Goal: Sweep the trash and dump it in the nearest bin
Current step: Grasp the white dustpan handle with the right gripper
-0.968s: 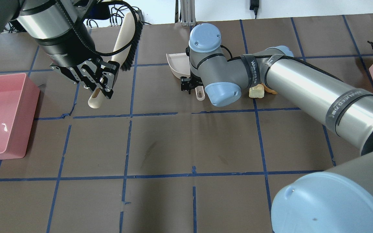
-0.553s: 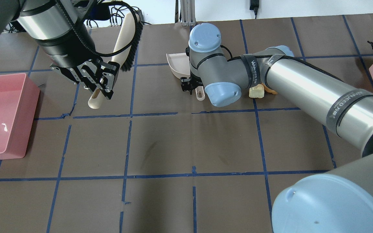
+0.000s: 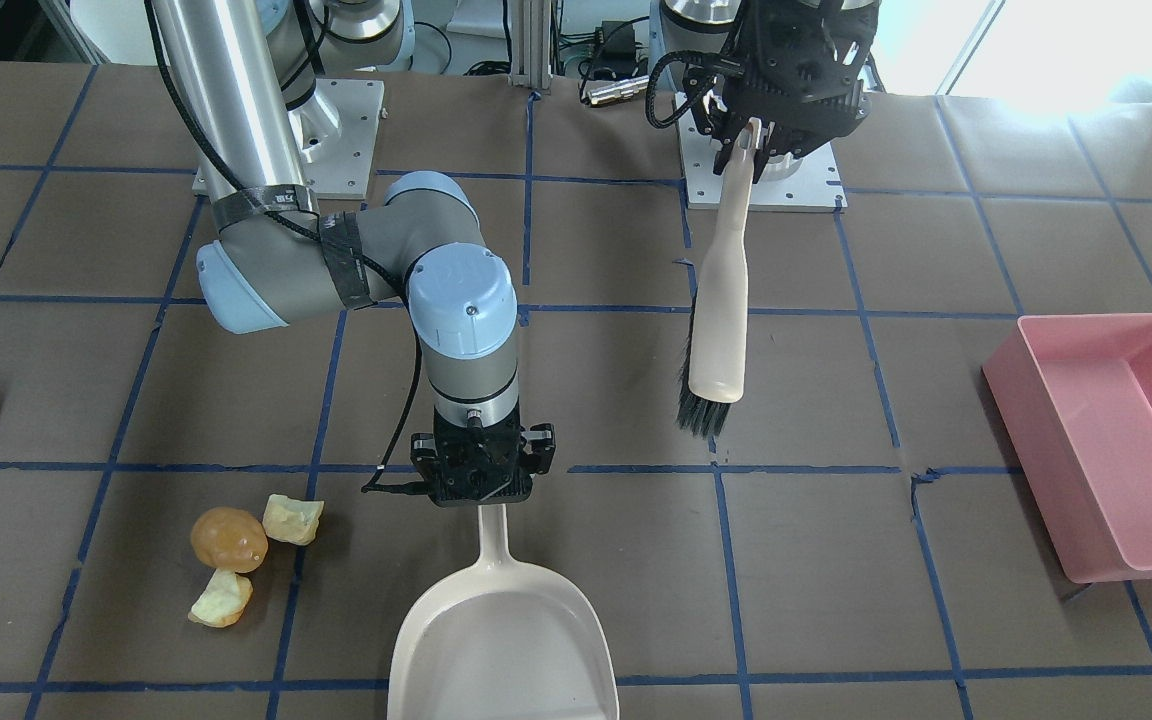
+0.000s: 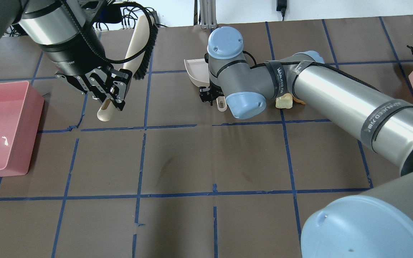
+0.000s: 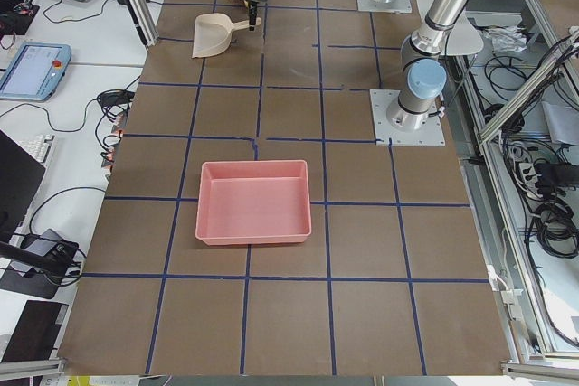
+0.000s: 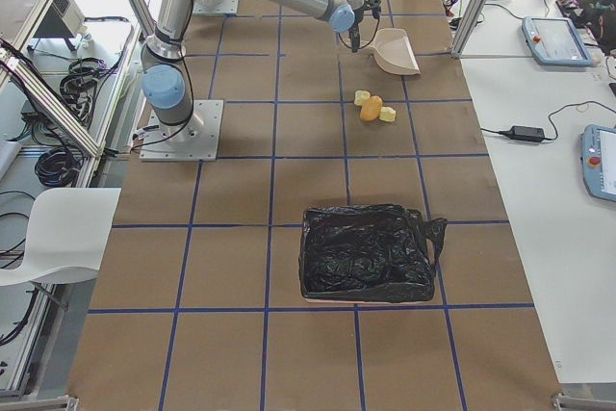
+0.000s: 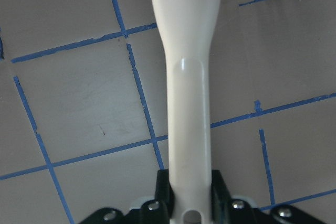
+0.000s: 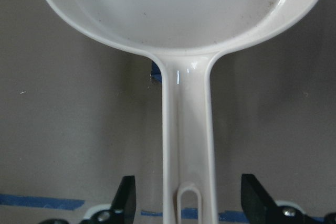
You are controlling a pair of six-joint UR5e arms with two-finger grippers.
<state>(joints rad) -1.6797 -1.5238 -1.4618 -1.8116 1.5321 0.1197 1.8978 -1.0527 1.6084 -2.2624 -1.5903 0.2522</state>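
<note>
Clamping the cream plastic brush (image 3: 719, 300) in our left pincer (image 3: 746, 140), we hold our right pincer (image 8: 191, 203) wide astride the cream plastic dustpan handle (image 8: 186, 145).

Glossy cream plastic dustpan (image 3: 502, 640), matt brown table (image 3: 836, 600)

Brown paper-covered table (image 3: 836, 600), blue tape grid. Lying on it: pink rectangular plastic bin (image 3: 1126, 450), black-bag-lined bin (image 6: 364, 252), cream plastic dustpan (image 3: 504, 640), glossy orange-brown ball (image 3: 228, 539) clustered with upper pale yellow-green chunk (image 3: 293, 519) and lower pale chunk (image 3: 221, 600).
</note>
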